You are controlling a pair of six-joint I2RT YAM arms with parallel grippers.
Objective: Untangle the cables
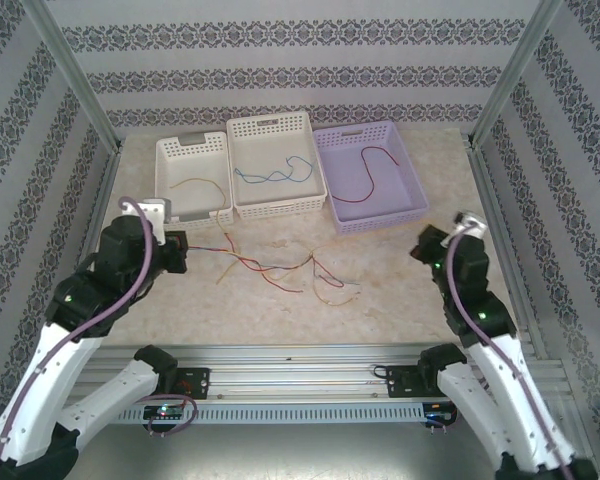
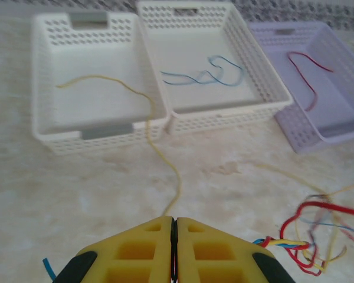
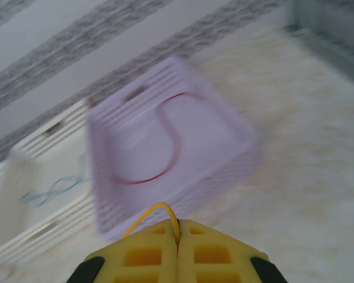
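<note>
A tangle of red, yellow and blue cables (image 1: 290, 270) lies on the table in front of the baskets, and its twisted end (image 2: 310, 247) is at the right of the left wrist view. My left gripper (image 2: 173, 219) is shut, and a yellow cable (image 2: 176, 177) runs from the table beyond its tips up over the left basket's wall. This gripper (image 1: 183, 250) sits left of the tangle. My right gripper (image 3: 177, 223) is shut on a short yellow cable loop (image 3: 153, 209). It hovers right of the tangle (image 1: 423, 247), before the purple basket.
Three baskets stand in a row at the back. The left white basket (image 1: 192, 139) holds a yellow cable (image 1: 195, 184). In the middle white basket (image 1: 270, 122) is a blue cable (image 1: 275, 176). A red cable (image 1: 375, 165) lies in the purple basket (image 1: 380, 218). Metal frame posts flank the table.
</note>
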